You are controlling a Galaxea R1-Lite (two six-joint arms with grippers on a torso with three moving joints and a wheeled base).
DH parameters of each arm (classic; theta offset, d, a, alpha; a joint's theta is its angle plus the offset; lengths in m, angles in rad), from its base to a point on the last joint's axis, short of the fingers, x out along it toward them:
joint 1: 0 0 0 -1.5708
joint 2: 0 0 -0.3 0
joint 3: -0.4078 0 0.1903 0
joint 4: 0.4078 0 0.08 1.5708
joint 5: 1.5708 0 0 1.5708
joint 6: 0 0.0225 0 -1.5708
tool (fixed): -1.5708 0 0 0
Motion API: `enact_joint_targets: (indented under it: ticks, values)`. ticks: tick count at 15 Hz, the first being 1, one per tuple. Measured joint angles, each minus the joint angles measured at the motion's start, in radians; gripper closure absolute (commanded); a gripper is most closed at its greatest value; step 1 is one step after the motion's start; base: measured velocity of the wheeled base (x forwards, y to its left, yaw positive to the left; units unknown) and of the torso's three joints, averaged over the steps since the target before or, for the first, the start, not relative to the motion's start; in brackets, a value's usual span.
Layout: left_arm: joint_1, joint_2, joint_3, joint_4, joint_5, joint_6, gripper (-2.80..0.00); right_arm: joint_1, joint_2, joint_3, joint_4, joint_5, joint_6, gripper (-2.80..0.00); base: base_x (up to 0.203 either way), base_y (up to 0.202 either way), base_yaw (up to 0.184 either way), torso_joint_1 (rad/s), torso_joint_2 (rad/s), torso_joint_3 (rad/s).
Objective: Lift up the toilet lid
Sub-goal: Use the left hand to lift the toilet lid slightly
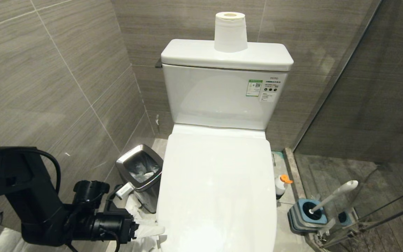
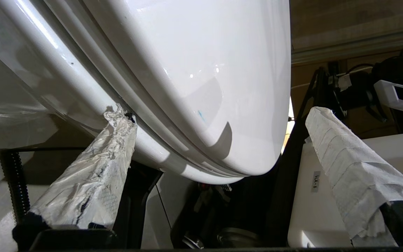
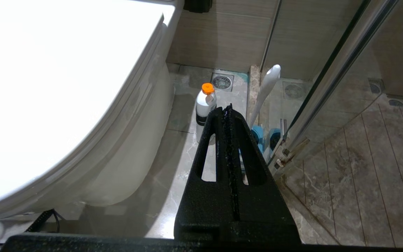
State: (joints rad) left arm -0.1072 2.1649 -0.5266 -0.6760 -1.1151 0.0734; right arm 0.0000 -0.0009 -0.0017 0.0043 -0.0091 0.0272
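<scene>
The toilet lid [image 1: 217, 189] lay flat and closed, long axis running 6 to 12 o'clock. The left gripper [image 1: 152, 229] sat at its 7 o'clock front corner, jaws wide, one paper-wrapped finger [image 2: 98, 168] under the rim. The right gripper [image 3: 226, 115] was parked, jaws closed.

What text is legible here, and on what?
"TOTO", barely readable: grey brand mark on the tank front, above the stickers.
Green-and-white sticker: has a QR code, print too small to read.
White sticker beside it: too small.
Small label on a white part: a short printed code ending in "CA-6".
</scene>
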Motion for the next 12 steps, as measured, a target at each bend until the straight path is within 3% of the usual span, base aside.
enact_joint_targets:
  ticks: [12]
  values:
    - [-0.098,-0.032,0.123,-0.029,0.018,0.022,-2.80,0.000,0.000,0.000,0.000,0.000,0.000,0.00,0.000,0.000,0.000,0.000,0.00,0.000]
